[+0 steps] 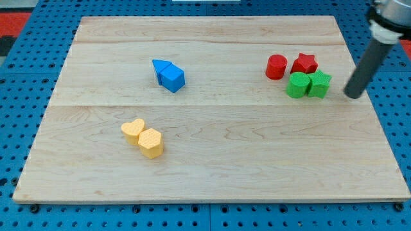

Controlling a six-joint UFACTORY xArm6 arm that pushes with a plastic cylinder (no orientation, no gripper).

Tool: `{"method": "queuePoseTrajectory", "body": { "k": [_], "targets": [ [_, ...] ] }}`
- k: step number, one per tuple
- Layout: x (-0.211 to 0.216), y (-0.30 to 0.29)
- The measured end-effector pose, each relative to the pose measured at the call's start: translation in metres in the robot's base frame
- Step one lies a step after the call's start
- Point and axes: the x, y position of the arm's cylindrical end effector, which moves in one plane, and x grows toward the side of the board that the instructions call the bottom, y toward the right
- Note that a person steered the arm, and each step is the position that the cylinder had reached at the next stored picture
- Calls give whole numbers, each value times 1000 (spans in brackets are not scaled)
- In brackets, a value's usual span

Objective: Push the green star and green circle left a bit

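Yellow blocks (142, 137) are sitting low-left on the worktop (212, 167). My tip (352, 95), a bare tool grasping nothing, is hovering right of the green star (319, 84) and green circle (297, 85); pushing crookedly risks dragging the red blocks (290, 65) along.

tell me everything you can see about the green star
The green star is a small, chunky block in bright green with a matte, plastic-like look, lying flat on the wooden board near the view's right edge. Its left side touches the green circle, and the red star sits just above it, close or touching. My tip stands a short gap to its right, not touching it.
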Motion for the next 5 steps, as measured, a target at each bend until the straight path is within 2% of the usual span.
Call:
{"method": "queuePoseTrajectory", "body": {
  "k": [2,3,5],
  "targets": [
    [-20,8],
    [-27,-6],
    [-27,-162]
  ]
}}
